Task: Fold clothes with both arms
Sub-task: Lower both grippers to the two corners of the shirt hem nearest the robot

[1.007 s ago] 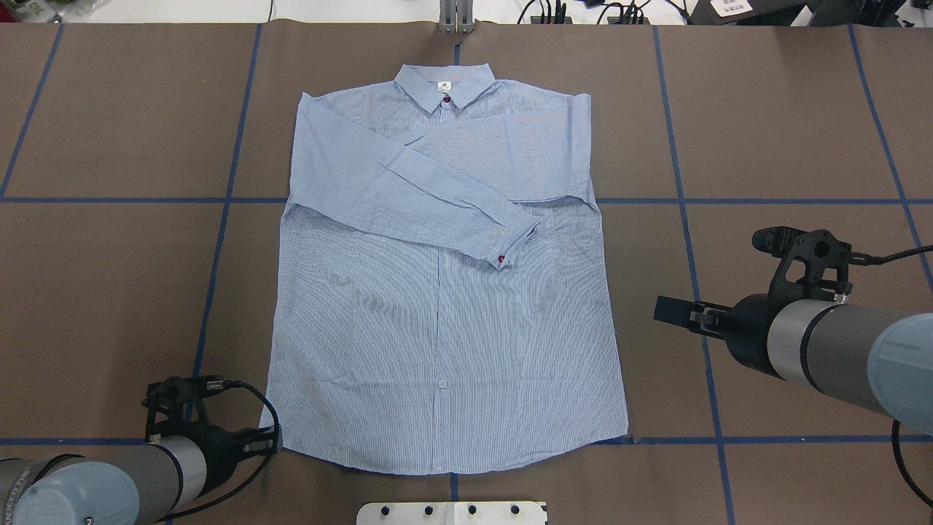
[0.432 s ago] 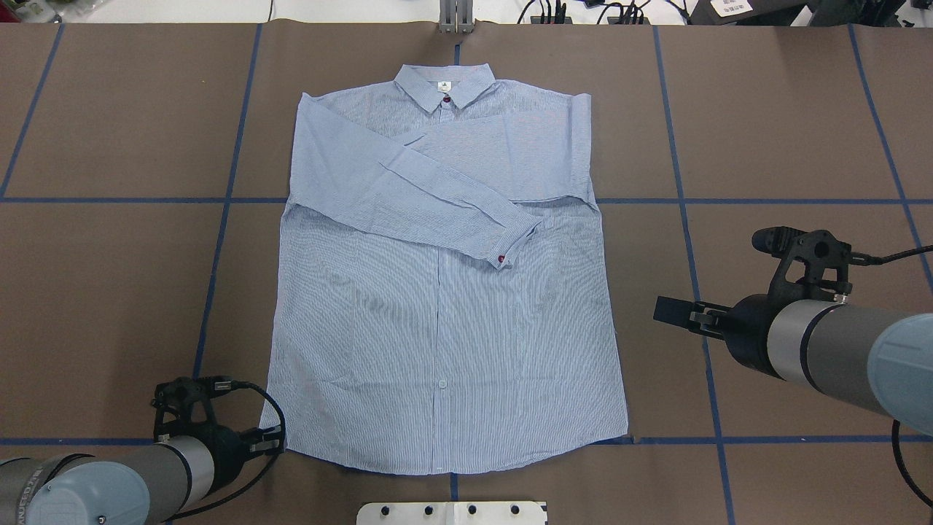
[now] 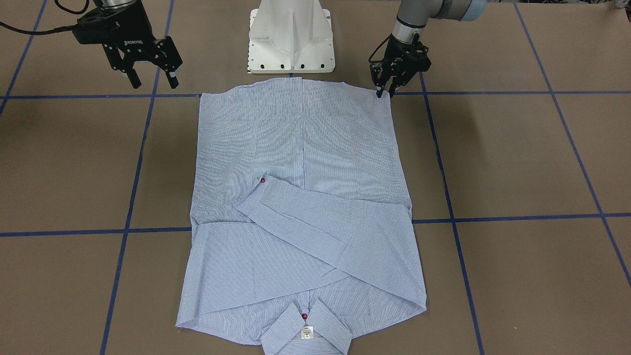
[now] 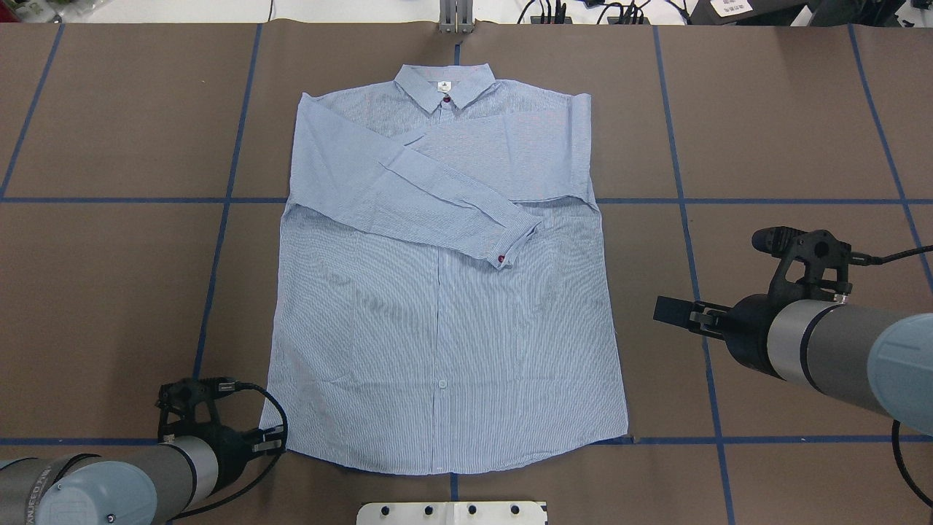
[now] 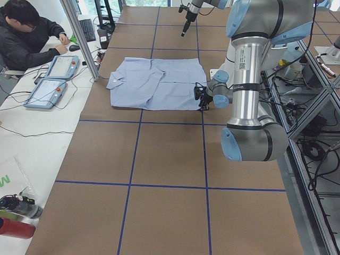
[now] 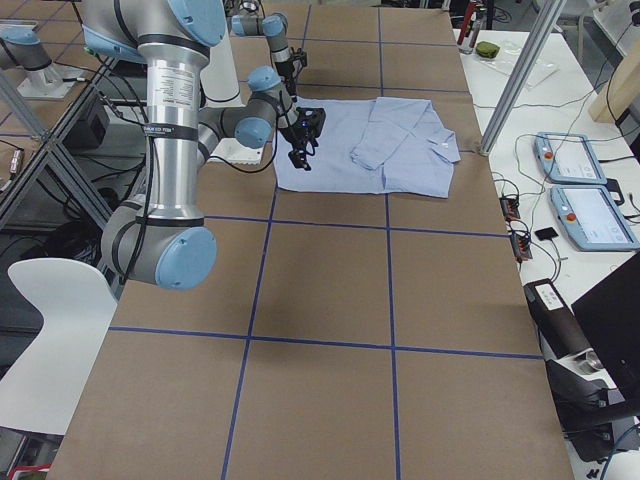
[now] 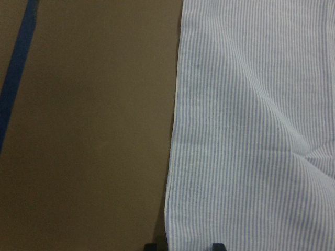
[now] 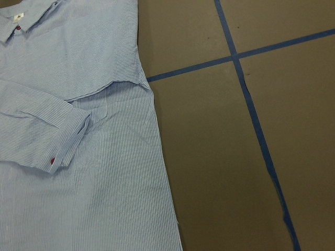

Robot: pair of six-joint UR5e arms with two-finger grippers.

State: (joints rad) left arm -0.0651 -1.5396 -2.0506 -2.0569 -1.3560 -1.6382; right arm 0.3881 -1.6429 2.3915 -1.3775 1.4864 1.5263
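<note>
The light blue striped shirt (image 4: 444,328) lies flat and buttoned, collar at the far end, both sleeves folded across the chest (image 3: 300,148). My left gripper (image 4: 273,440) points down at the shirt's near left hem corner (image 3: 384,93). In the left wrist view its two fingertips (image 7: 217,246) stand a little apart, with the shirt's side edge (image 7: 251,130) between them. My right gripper (image 3: 152,81) hangs wide open above bare table, to the right of the shirt's lower half (image 4: 667,310). The right wrist view shows the shirt's right side and a cuff (image 8: 78,130).
The white pedestal base (image 3: 291,39) stands just in front of the hem. Blue tape lines (image 4: 219,240) cross the brown table cover. A metal post (image 4: 455,18) rises beyond the collar. A person (image 5: 26,37) sits at a side table with two control tablets (image 5: 53,79).
My left gripper has come down a little, closing in on the shirt's hem corner. The right arm and the shirt have not moved.
</note>
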